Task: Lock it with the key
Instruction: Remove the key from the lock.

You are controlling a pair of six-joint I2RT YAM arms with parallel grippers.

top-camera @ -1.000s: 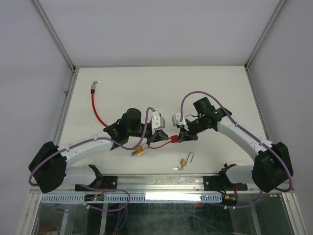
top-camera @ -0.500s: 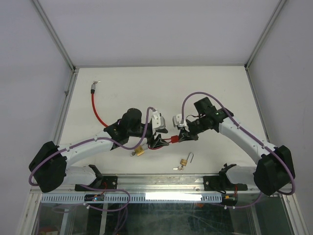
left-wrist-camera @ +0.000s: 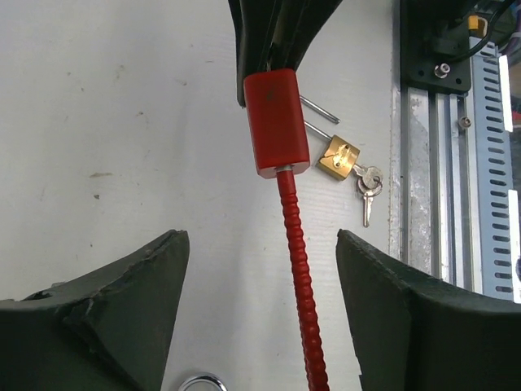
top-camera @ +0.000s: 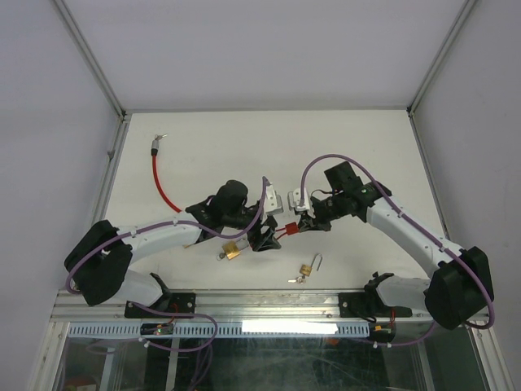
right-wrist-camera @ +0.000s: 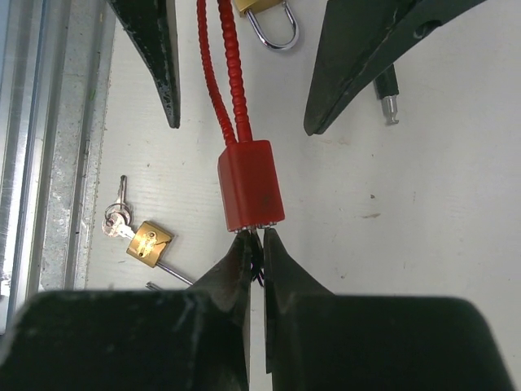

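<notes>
Your left gripper (left-wrist-camera: 259, 252) stands wide open astride the red cable (left-wrist-camera: 299, 285) and grips nothing. Your right gripper (right-wrist-camera: 259, 238) is pinched tight at the end of the red lock body (right-wrist-camera: 250, 186), prob. on the key, which is hidden btw the tips. So only 1 thin pinch carries the lock btw the 2 arms. If you twist now w/o a counter-hold, the body may spin w/ the key or slip out & drop.

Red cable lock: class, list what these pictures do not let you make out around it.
Right wrist view: what the right gripper pinches at the red lock body's end, hidden between its shut jaws.
Right wrist view: brass padlock, cut off by the top edge.
Left wrist view: silver shackle, cut off by the bottom edge.
</notes>
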